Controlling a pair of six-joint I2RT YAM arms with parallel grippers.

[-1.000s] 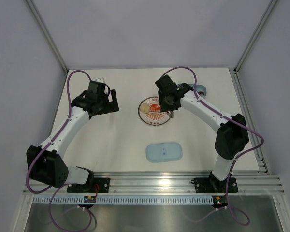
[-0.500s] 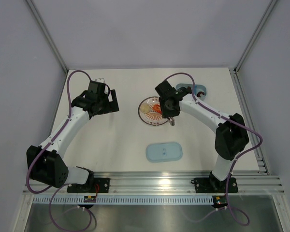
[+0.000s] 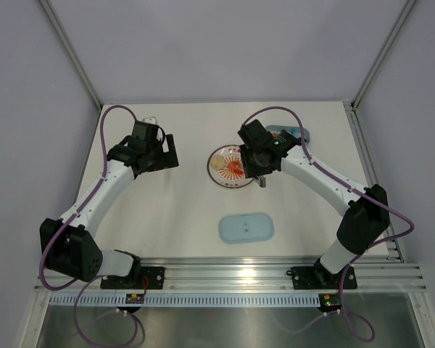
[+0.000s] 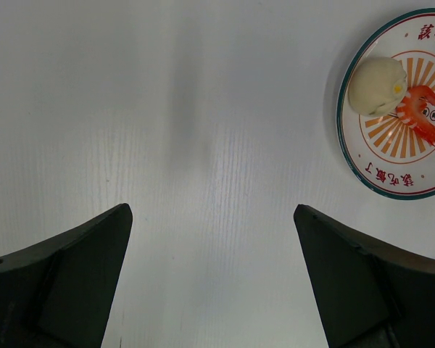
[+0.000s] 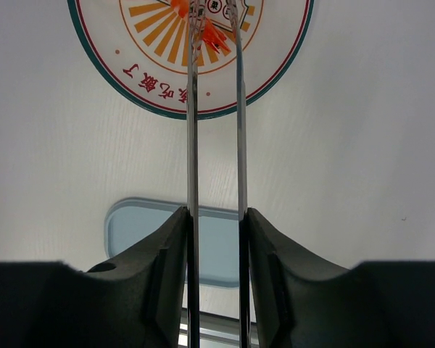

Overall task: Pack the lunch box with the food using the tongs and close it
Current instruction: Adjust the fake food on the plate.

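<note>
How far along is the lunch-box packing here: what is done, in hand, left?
Done: the right gripper grips the tongs. In hand: tong tips at the orange food on the plate. Left: moving food into the lunch box, then fitting the lid, which lies apart.

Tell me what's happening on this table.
The right end effector grips the tongs, whose tips reach over the plate to an orange piece of food. Whether they pinch it isn't clear. A pale round piece lies beside it. The left end effector hangs open over the table. The lunch box sits far right, partly hidden, with its lid lying apart.
</note>
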